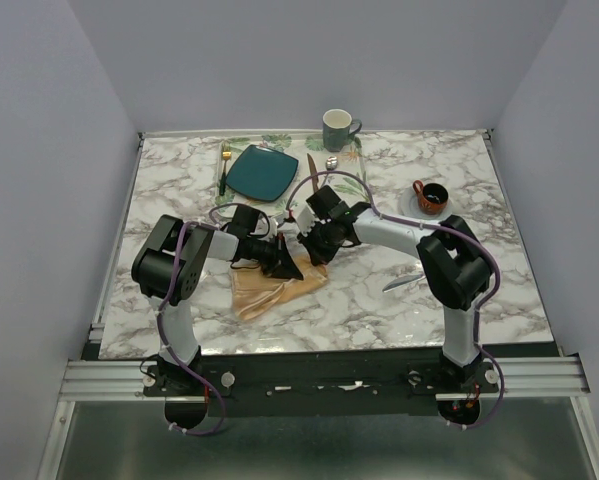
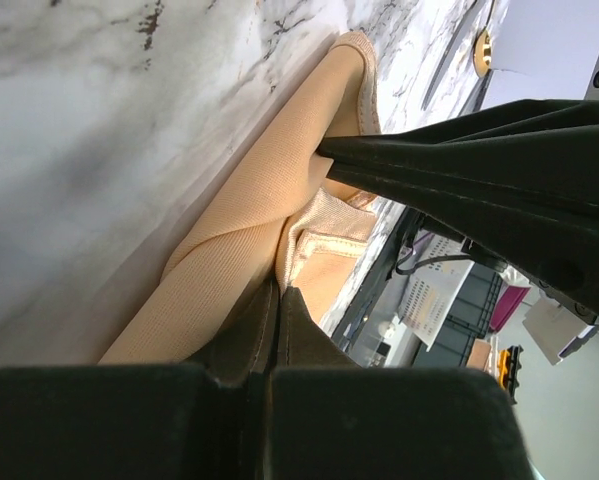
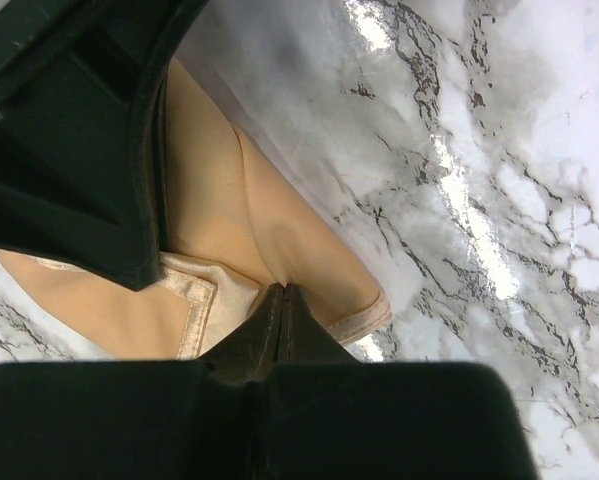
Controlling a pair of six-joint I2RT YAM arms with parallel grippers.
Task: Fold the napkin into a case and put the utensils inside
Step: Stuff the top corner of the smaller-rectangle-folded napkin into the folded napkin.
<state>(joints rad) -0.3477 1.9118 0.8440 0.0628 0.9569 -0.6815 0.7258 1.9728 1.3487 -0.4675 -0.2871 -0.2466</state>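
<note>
1. the napkin lies on the marble table between the two arms, near their bases. it is partly folded and rumpled, and its far part is gathered up under the grippers.
2. the left gripper has its jaws pressed together on a raised ridge of the cloth. the right gripper is closed too, pinching a fold close to the hemmed edge. the two grippers sit just beside each other.
3. risk: both pinches look shallow, right at the fingertips. a sideways pull could let the thin cloth slide out and the fold drop open.
4. risk: with the arms this close, a turning or crossing move could knock one gripper against the other and drag the cloth out of line.
5. risk: the wrist views do not show how many layers each pinch takes. catching the wrong layer would likely give a crooked case with no usable pocket.
6. risk: the silver-grey knife lies apart to the right, beside the right arm's elbow. a wide swing of that arm could sweep it away.
7. seen from above, the napkin's long axis runs slantwise, from a near-left corner towards the far right. the far-right end tucks under the grippers and the broader part lies to the near left.
</note>
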